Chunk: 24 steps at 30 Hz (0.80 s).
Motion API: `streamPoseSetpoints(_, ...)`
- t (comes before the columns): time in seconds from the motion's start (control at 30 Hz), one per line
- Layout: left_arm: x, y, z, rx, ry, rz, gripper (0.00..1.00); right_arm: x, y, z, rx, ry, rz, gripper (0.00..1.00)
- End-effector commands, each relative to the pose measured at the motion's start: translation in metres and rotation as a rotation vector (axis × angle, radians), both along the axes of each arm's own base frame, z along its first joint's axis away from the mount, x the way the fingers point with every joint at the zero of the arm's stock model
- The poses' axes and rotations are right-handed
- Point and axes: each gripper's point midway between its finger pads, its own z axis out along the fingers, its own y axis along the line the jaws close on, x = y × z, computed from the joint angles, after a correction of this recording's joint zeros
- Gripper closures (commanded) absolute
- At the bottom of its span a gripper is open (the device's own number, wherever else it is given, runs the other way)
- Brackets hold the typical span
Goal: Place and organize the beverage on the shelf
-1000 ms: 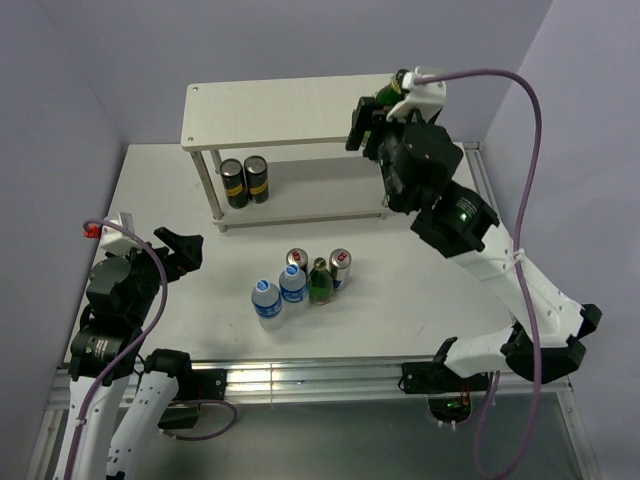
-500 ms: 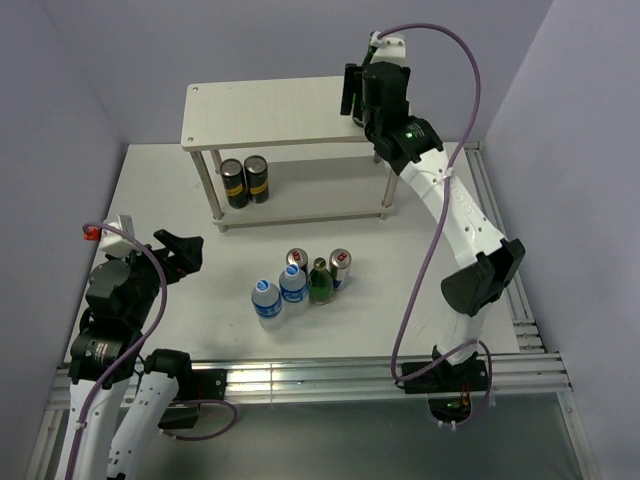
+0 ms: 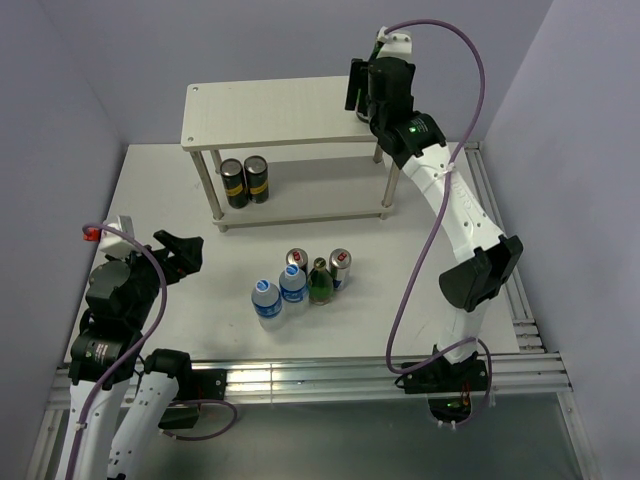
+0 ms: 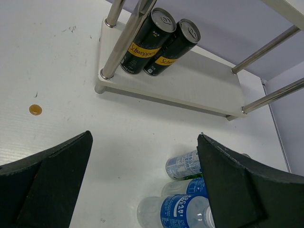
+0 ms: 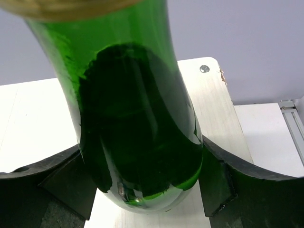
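Your right gripper is clamped on a green bottle, its two dark fingers pressed against the glass on either side. The bottle stands upright over the right end of the shelf's top board, near the far corner where a screw head shows. You cannot tell from the wrist view whether its base touches the board. On the lower board, at the left end just behind the front leg, two dark cans with yellow bands stand touching each other. The rest of the beverage sits in a tight cluster on the table in front of the shelf: two water bottles nearest you on the left, a second green bottle just to their right, and two silver cans behind them. Your left gripper is held high over the left side of the table, well apart from the cluster, with its fingers spread wide and nothing between them.
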Motion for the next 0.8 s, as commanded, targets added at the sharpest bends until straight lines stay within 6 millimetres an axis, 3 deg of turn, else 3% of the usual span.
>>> streamPoseSetpoints(0.0, -0.001, -0.001, 0.014, -0.004, -0.058, -0.008, 0.01, 0.003, 0.003, 0.037, 0.081, -0.121, 0.01, 0.85)
streamPoseSetpoints(0.03, -0.001, 0.0, 0.014, -0.004, -0.059, -0.007, 0.01, 0.002, 0.003, 0.036, 0.082, -0.12, 0.008, 0.69)
streamPoseSetpoints(0.07, -0.001, -0.001, 0.014, -0.004, -0.059, -0.008, 0.01, 0.002, 0.002, 0.033, 0.079, -0.114, 0.007, 0.35)
streamPoseSetpoints(0.1, 0.0, -0.001, 0.014, -0.004, -0.058, -0.008, 0.01, 0.002, 0.001, 0.033, 0.077, -0.116, 0.002, 0.09)
streamPoseSetpoints(0.13, -0.001, -0.001, 0.014, -0.004, -0.059, -0.008, 0.01, 0.002, 0.001, 0.033, 0.077, -0.115, 0.001, 0.0)
streamPoseSetpoints(0.43, 0.0, 0.0, 0.014, -0.003, -0.059, -0.008, 0.01, -0.011, -0.003, 0.039, 0.085, -0.123, 0.009, 0.0)
streamPoseSetpoints(0.77, 0.0, 0.002, 0.015, -0.001, -0.066, -0.003, 0.01, -0.05, -0.006, 0.041, 0.109, -0.112, 0.054, 0.0)
